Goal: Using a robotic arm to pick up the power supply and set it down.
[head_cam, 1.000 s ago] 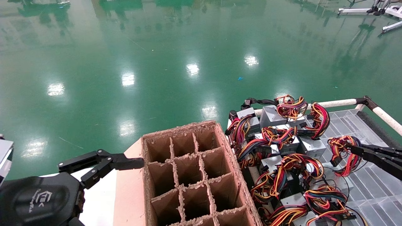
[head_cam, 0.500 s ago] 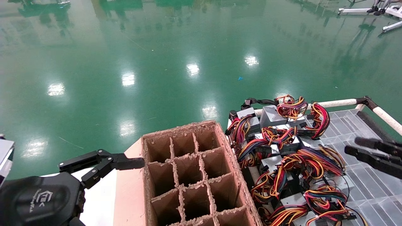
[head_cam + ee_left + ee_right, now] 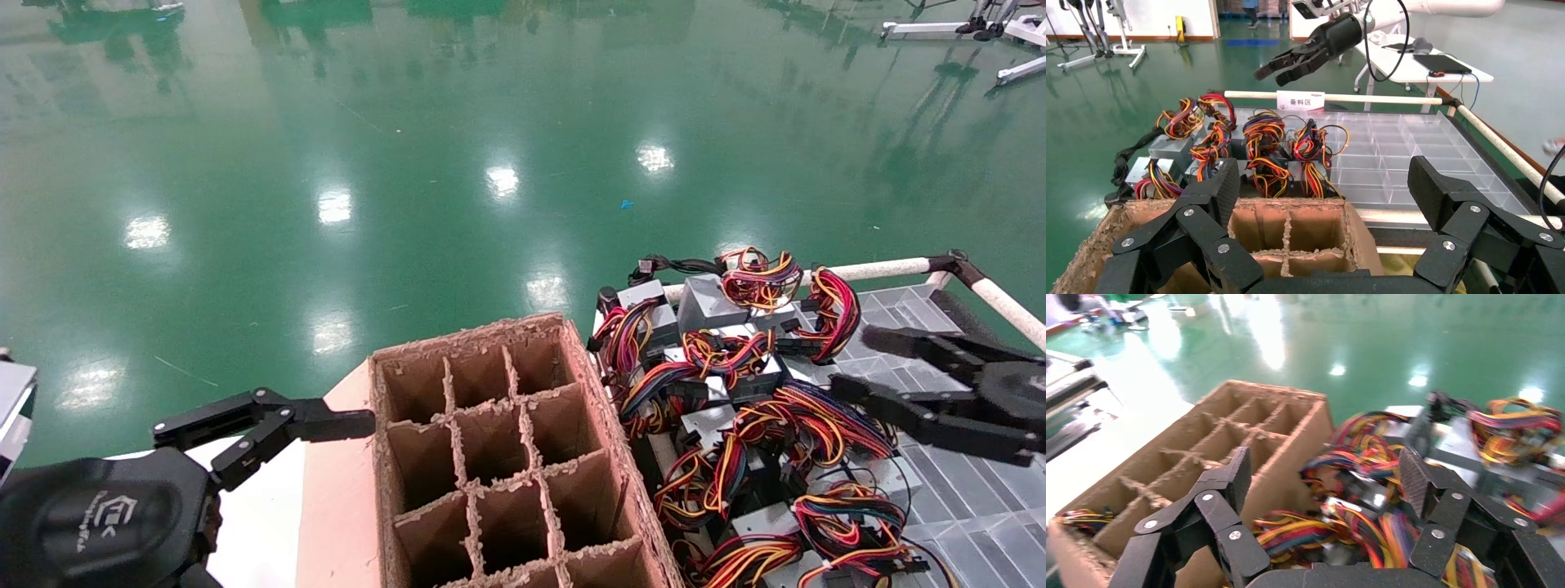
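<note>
Leftmost, at about eight o'clock in the head view: left gripper (image 3: 270, 433), parked low beside the cardboard divider box (image 3: 498, 457), fingers spread wide and grasping nothing, one fingertip just off the box's left edge. From the left wrist view, same gripper (image 3: 1324, 184) splayed over the box's (image 3: 1291, 229) open cells, looking across it toward the tray. At six o'clock, the brown box itself, upright, its grid of compartments facing up, one near-left cell in the right wrist view holding a few coloured wires. Just beside it at about four o'clock, the clear tray (image 3: 972, 498) with white tube rails, piled on its left half with grey power supplies (image 3: 709, 300) and tangled red, orange, yellow and black wire bundles (image 3: 805, 425); right half of the tray bare gridded plastic. At three o'clock, right gripper (image 3: 850, 363) hovering above the heap, fingers released and wide apart, nothing between them, tips aimed toward the bundles. Seen from the right wrist view, that gripper (image 3: 1324, 471) open directly above the wires (image 3: 1364, 520), apart from them, box (image 3: 1199, 459) off to one side.
</note>
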